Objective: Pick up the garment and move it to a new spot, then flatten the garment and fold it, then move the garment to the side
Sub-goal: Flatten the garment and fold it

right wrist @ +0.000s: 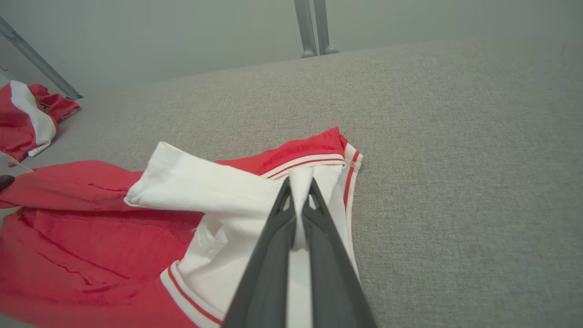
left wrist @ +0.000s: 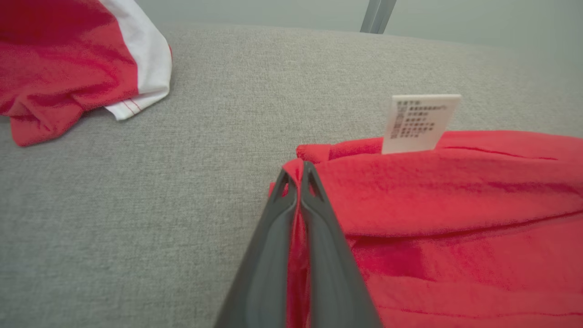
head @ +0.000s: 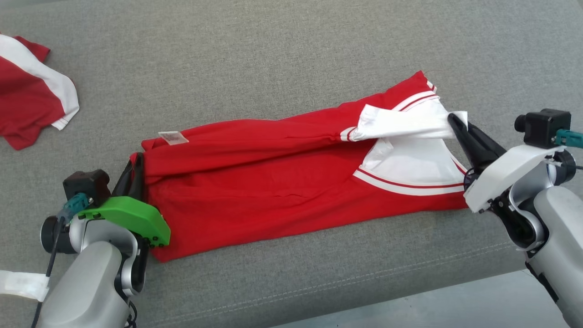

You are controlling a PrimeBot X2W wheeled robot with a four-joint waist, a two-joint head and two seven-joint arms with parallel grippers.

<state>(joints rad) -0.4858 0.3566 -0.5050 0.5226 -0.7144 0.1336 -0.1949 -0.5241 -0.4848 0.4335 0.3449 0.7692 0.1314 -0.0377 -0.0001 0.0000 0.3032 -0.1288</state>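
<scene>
Lying across the middle of the head view, the red garment (head: 273, 191) stretches from lower left to upper right on the grey fabric worktop (head: 273, 54), with a small label (head: 173, 137) at its upper left edge. The left tool (head: 135, 160), at lower left, is clamped on the garment's left edge. The right tool (head: 455, 122), at right, pinches a white flap (head: 401, 125), probably a sleeve, held slightly raised over the white, red-striped end. A second garment (head: 32, 91), red and white, sits crumpled at upper left, well apart. In the left wrist view, the left tool (left wrist: 298, 169) has both fingers pressed together on a ridge of red cloth. The garment (left wrist: 455, 205) fills the lower right, its label (left wrist: 421, 123) stands upright, and the second garment (left wrist: 68, 68) lies at upper left. In the right wrist view, the right tool (right wrist: 300, 187) grips white fabric between its closed fingers, and the garment (right wrist: 91, 228) spreads toward the lower left.
</scene>
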